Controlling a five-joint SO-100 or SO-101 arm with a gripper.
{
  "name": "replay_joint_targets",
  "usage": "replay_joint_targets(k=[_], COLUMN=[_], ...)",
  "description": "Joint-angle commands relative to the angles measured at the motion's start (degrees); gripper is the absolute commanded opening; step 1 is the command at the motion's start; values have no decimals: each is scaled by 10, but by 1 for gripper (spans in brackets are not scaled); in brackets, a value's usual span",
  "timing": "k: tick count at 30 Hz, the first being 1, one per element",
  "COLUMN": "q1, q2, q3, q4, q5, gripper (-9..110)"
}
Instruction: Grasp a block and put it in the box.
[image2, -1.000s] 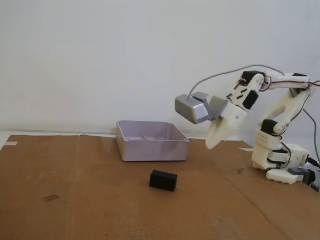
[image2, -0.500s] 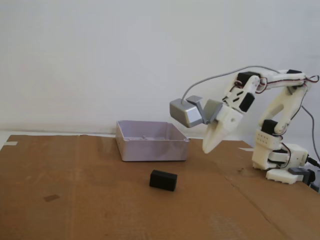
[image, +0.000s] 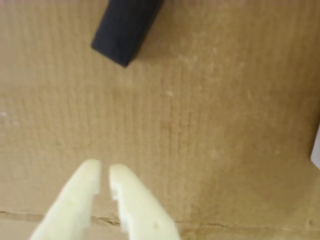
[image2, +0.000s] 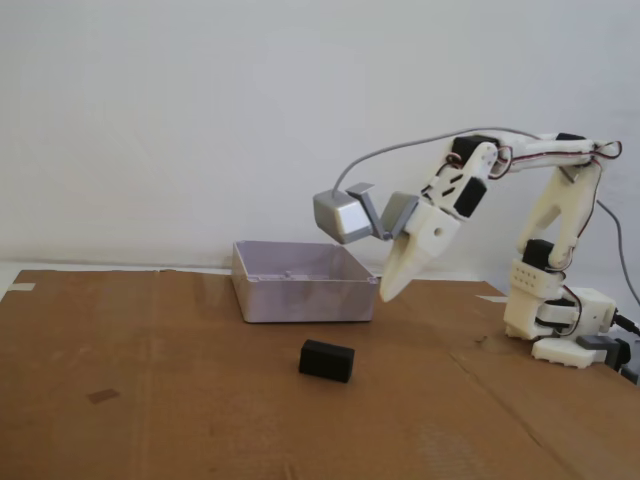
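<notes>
Broadly, a sheet of brown corrugated cardboard (image2: 180, 400) covers the table in the fixed view, reaching from the left edge to past the arm's base at the right. The white arm (image2: 555, 230) stands at the far right edge of that sheet and reaches leftward, its gripper (image2: 388, 291) hanging in the air, tips pointing down and left, clear of the surface. An open pale grey box (image2: 300, 283) sits on the cardboard near its far edge, about the middle, with the gripper tips just beside its right wall. The block (image2: 327, 360) is a small black oblong with squared faces and a matte finish, lying flat on the cardboard nearer the front than the box, apart from both box and gripper. In the wrist view the block (image: 125, 27) shows dark at the top edge, angled, while the pale fingers (image: 75, 200) at the bottom are nearly together, only a thin slit between them, holding nothing.
</notes>
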Motion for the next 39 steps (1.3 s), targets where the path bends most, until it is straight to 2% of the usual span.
replay_joint_targets(k=[1, 23, 39], q1=[-3, -28, -13], q2=[1, -153, -160], q3=[-89, -256, -261], q4=[-23, -24, -17], q5=[18, 23, 23], gripper=[0, 0, 0])
